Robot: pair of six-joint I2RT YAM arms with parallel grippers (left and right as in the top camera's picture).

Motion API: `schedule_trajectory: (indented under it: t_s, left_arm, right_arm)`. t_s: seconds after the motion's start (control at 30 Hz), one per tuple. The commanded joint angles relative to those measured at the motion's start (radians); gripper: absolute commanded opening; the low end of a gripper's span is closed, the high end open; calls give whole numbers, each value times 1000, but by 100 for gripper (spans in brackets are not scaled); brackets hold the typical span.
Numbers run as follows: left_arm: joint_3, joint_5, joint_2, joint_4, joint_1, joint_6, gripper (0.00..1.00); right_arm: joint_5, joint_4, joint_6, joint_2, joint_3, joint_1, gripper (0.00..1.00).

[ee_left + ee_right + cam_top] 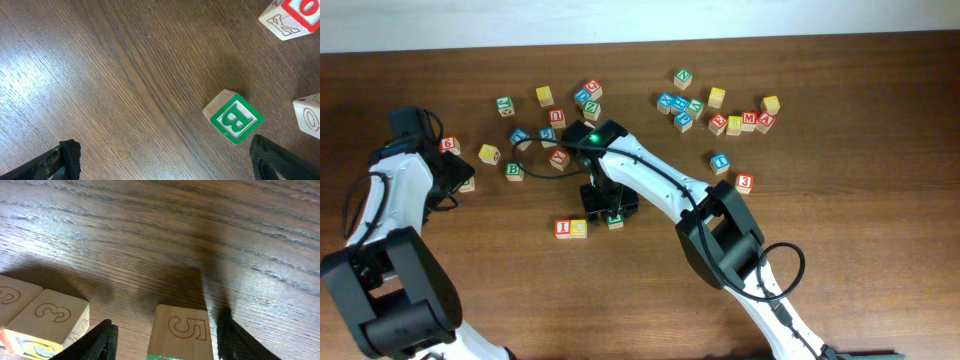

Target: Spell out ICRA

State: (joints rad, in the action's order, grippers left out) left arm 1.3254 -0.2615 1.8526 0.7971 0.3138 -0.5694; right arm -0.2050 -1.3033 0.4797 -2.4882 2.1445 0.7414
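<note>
Wooden table [840, 60] strewn with letter cubes. Lower centre of overhead view: red I cube [564, 228] touching yellow C cube [579, 228], green cube [615, 219] near to their right. Right gripper [167, 330] straddling that green cube, jaws parted, clear of its sides. Left gripper [165, 152] at left edge, spread wide, holding nothing, green B cube [233, 119] beside 1 finger.

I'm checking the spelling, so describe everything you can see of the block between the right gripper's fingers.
The green-topped cube is small, of pale wood, with an outlined 5 engraved on the side facing the wrist camera. It sits flat on the wooden table, between the open fingers of the right gripper, a gap on each side, touching neither.
</note>
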Motion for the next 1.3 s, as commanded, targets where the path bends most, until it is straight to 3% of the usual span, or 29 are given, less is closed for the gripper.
schedule_trajectory:
  t_s: [0.0,0.47,1.27]
  left_arm:
    - [-4,-4,-22,1,2,-3,99]
    - [-4,-4,-22,1,2,-3,99]
    - [-4,-4,-22,1,2,-3,99]
  right_arm:
    - [71,48,1,-26,-13,-13,56]
    - [135,91,0,-26,-13,-133,55]
    - [136,-6,-3,-26,-13,-74,54]
